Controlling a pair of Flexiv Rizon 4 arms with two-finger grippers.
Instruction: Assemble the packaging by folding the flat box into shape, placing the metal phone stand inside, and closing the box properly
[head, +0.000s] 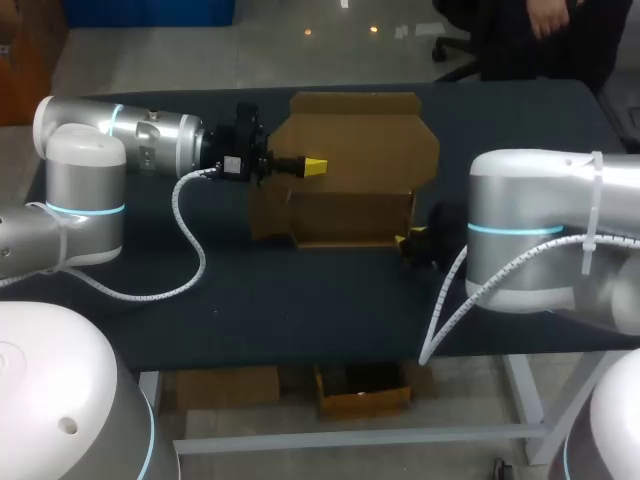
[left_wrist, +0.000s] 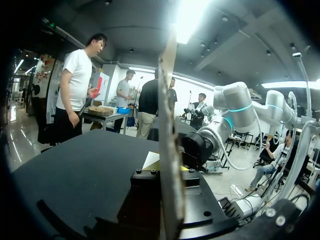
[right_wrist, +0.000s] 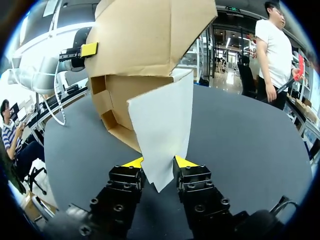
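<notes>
The brown cardboard box (head: 350, 190) stands partly folded in the middle of the table, its big lid panel raised at the back. My left gripper (head: 315, 166) is shut on that panel's left edge, and the left wrist view shows the panel (left_wrist: 169, 125) edge-on between its fingers. My right gripper (head: 408, 240) sits at the box's front right corner. In the right wrist view the right gripper (right_wrist: 159, 162) is open, with the corner of a white-faced side flap (right_wrist: 162, 125) hanging between its fingers. The metal stand shows under the table top in the head view.
The dark table top (head: 300, 300) has free room in front of the box and to its left. My right arm's elbow (head: 540, 230) hangs over the table's right part. The front edge runs close below both arms.
</notes>
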